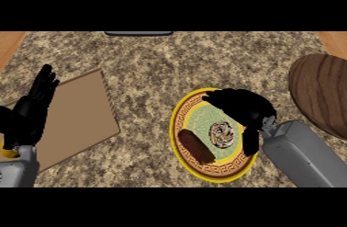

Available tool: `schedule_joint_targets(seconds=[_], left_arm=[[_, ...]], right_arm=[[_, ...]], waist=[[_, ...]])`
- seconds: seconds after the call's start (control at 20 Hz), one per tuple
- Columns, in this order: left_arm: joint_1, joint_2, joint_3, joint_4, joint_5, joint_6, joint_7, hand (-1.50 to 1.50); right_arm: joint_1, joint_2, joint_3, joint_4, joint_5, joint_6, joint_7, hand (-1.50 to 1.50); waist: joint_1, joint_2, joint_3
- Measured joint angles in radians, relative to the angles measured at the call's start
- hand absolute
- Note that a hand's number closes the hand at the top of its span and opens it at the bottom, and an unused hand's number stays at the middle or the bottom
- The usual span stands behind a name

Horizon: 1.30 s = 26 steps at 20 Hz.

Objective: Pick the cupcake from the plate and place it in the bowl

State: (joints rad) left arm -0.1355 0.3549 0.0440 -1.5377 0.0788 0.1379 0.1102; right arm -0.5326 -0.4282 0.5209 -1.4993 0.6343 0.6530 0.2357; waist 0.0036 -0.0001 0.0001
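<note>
The cupcake [221, 133] sits on the plate [181, 112], a little right of the plate's middle, showing a round swirled top in cream and brown. The plate is yellow-rimmed, with a brown patterned band and a pale green centre, and it rests on the speckled stone counter [156, 60]. A dark brown, elongated item [196, 146] lies on the same plate to the left of the cupcake, slanting toward the lower rim, close to the cupcake but apart from it. The right hand [243, 106] comes in from the lower right on its grey forearm [302, 156] and hovers over the upper right part of the plate, palm down, its fingers bent and reaching toward the upper rim while the thumb hangs down along the plate's right side. The fingers are curled loosely and hold nothing; the cupcake lies just below and left of the palm, between the thumb and the dark item, and whether the hand touches it cannot be told from this view. The left hand [34, 109] stands at the left edge of the view, fingers straight and pointing up, resting above the edge of a flat brown board [81, 116] that lies tilted on the counter. A dark wooden bowl [322, 95] shows at the right edge, well apart from the plate, cut off by the frame. A grey object [139, 33] peeks in at the counter's far edge.
</note>
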Motion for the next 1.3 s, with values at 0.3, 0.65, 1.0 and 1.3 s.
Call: schedule_joint_targets(seconds=[0.3, 0.65, 1.0, 1.3], left_arm=[[-0.01, -0.022, 0.018, 0.005, -0.018, -0.016, 0.008, 0.0], [-0.007, -0.043, 0.037, -0.031, -0.041, -0.037, 0.04, 0.0], [-0.012, -0.065, 0.059, -0.006, -0.069, -0.054, 0.014, 0.0], [-0.023, -0.071, 0.07, 0.006, -0.082, -0.064, 0.017, 0.0]], right_arm=[[0.052, 0.038, -0.007, 0.037, 0.088, 0.013, -0.043, -1.5], [0.103, 0.099, -0.037, 0.057, 0.186, -0.001, -0.077, -1.5], [0.126, 0.151, -0.058, 0.117, 0.284, -0.036, -0.123, 1.5], [0.087, 0.206, -0.071, 0.21, 0.316, -0.041, -0.171, 1.5]], waist=[[-0.001, 0.0, 0.0], [-0.001, 0.0, 0.0], [-0.001, 0.0, 0.0], [0.0, -0.003, -0.003]])
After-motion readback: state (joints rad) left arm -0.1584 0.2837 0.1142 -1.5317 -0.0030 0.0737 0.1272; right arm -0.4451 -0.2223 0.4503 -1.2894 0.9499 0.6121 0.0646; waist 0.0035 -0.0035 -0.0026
